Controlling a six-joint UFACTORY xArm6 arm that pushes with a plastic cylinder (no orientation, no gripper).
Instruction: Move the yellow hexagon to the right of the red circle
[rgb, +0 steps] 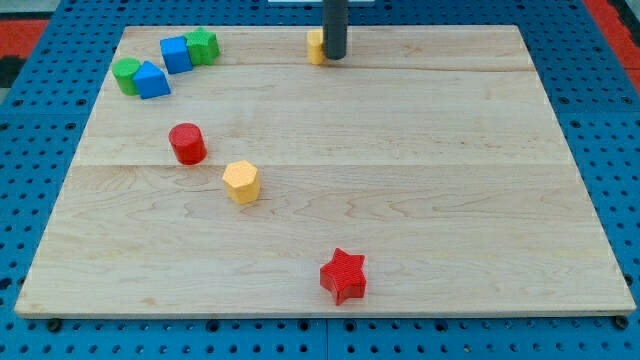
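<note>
Camera view | yellow blocks 2 (241, 181) | red 2 (187, 143) | blue 2 (175, 54) | green 2 (202, 45)

A pale wooden board (420, 180) filled my view, its planks running side to side with faint seams. Around it lay a blue perforated surface (600, 110), its holes in neat rows. At the view's top corners, red patches (30, 25) showed beyond the blue. Light was even and soft, shadows short.
</note>
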